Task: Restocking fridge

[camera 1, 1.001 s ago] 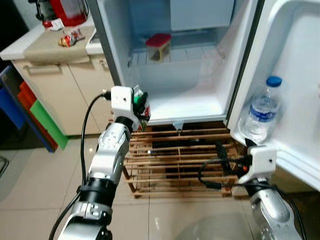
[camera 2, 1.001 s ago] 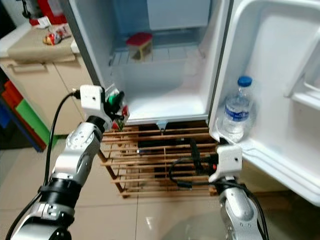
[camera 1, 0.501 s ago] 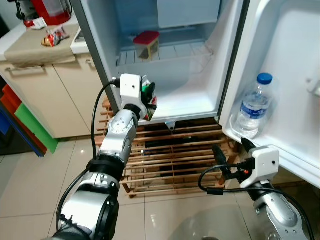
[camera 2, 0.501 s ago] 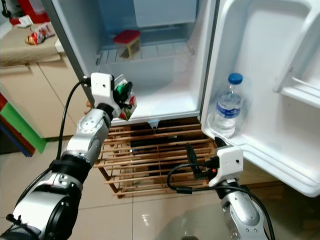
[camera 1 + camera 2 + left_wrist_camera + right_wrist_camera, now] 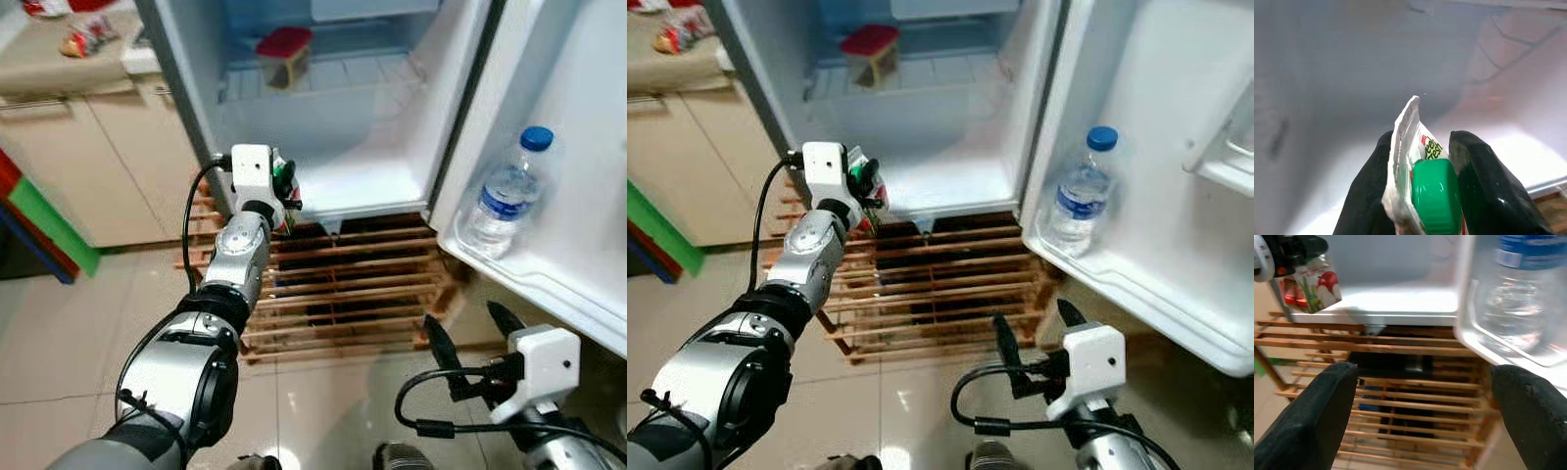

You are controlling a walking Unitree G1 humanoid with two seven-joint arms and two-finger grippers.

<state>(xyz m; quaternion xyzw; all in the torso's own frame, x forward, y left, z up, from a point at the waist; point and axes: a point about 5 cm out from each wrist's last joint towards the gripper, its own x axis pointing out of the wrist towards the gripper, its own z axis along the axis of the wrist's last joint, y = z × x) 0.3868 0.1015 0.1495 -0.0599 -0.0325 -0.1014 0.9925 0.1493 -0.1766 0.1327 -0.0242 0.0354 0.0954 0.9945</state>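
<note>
A juice carton (image 5: 283, 197) with a green cap (image 5: 1433, 197) is held upright in my left gripper (image 5: 287, 192), which is shut on its top. It hangs at the front left corner of the open fridge's bottom floor (image 5: 364, 182), and the right wrist view shows it just outside that edge as the carton (image 5: 1312, 282). My right gripper (image 5: 470, 338) is open and holds nothing, low over the tiled floor in front of the wooden rack (image 5: 343, 284). A water bottle (image 5: 500, 196) stands in the door shelf (image 5: 549, 286).
A red-lidded container (image 5: 285, 56) sits on the wire shelf inside the fridge. Beige cabinets (image 5: 98, 147) stand to the left of the fridge, with a green and a red panel beside them. The slatted wooden rack carries the fridge.
The camera has tilted down and shifted. My left gripper still holds the carton at the fridge's lower front edge. My right gripper has moved away from the door shelf.
</note>
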